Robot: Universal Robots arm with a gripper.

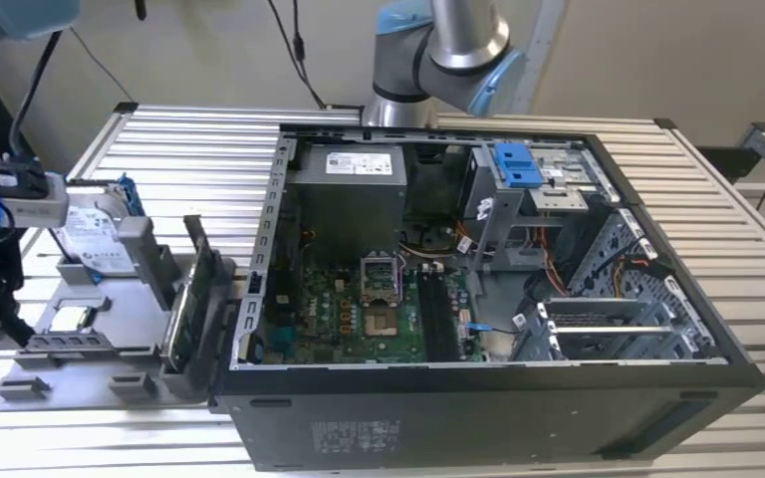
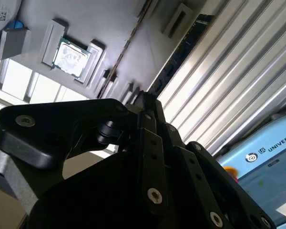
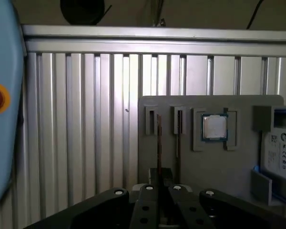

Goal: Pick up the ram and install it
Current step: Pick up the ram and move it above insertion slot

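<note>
The end effector (image 3: 159,177) sits closest to the lens in both wrist views, its black linkages poised right over the grey holder tray (image 3: 229,167). It is clamped nearly shut. Its tip is at the near end of the ram (image 3: 158,143), which it holds on edge, clear of its slot in the tray, with a second stick (image 3: 178,143) just beside it in the neighbouring slot.

By my reading the task is under way. The ram is lifted out of the tray, and the dark memory slots (image 1: 436,299) on the motherboard (image 1: 343,309) look unfilled, so carrying and seating are both left.

Further along the tray from the ram lies a square processor chip (image 3: 214,127), and beyond that a hard drive (image 3: 279,148) with blue brackets. The open computer case (image 1: 489,408) lies on its side, just beside the tray.

Tray and case rest on a ribbed aluminium table (image 1: 183,139). A pale blue pendant (image 3: 0,95) with a red button lies well apart from the tray. The arm's base (image 1: 436,50) rises behind the case, before a plain pale wall with hanging black cables (image 1: 290,40).
</note>
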